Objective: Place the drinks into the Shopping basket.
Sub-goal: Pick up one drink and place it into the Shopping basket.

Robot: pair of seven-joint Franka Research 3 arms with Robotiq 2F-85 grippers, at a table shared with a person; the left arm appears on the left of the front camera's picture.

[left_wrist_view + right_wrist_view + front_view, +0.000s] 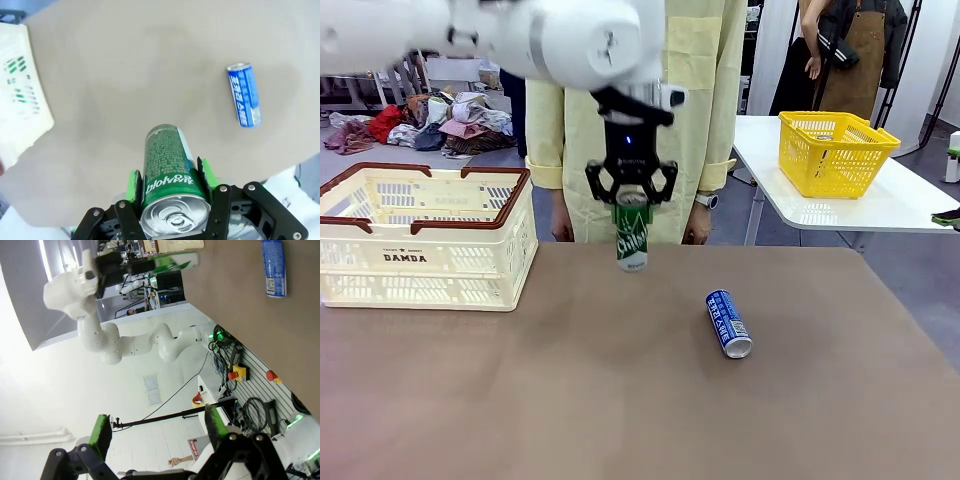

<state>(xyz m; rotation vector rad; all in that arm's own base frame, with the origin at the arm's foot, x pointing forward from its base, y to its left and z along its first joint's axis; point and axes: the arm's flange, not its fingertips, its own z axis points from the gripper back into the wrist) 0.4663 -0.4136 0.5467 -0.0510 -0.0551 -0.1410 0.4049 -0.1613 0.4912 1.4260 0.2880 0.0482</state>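
Note:
My left gripper (631, 197) is shut on a green drink can (632, 235) near its silver top and holds it upright above the brown table, to the right of the Shopping basket (420, 238). In the left wrist view the green pads clamp the green can (170, 175) on both sides, and a corner of the basket (22, 107) shows at the left. A blue drink can (728, 323) lies on its side on the table. My right gripper (157, 432) stands open, with nothing between its fingers.
A person in a yellow coat (630, 110) stands at the far edge, hands hanging down. A yellow basket (835, 150) sits on a white side table (880, 205) at the back right. Bare brown tabletop (620, 400) stretches in front.

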